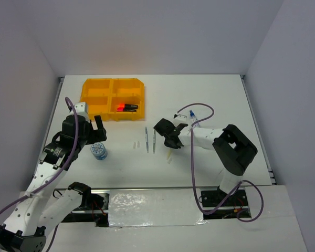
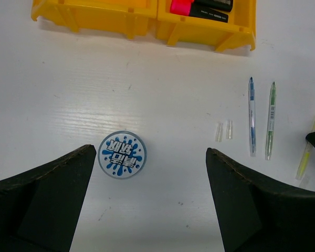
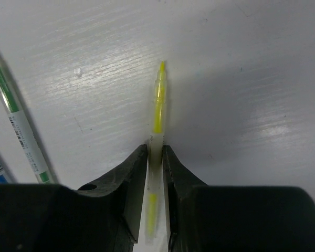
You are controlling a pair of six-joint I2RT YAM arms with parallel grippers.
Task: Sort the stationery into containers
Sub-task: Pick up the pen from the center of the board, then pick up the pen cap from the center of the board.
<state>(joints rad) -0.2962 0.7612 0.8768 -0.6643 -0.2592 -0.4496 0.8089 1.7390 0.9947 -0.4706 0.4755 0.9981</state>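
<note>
Right wrist view, matte black right tool (image 3: 154, 153) pinching slim translucent yellow pen (image 3: 158, 105), left tool (image 2: 149, 152) spread wide

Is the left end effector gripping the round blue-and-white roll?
No: the left end effector is wide open, and the roll lies untouched on the table well below its jaws.
</note>
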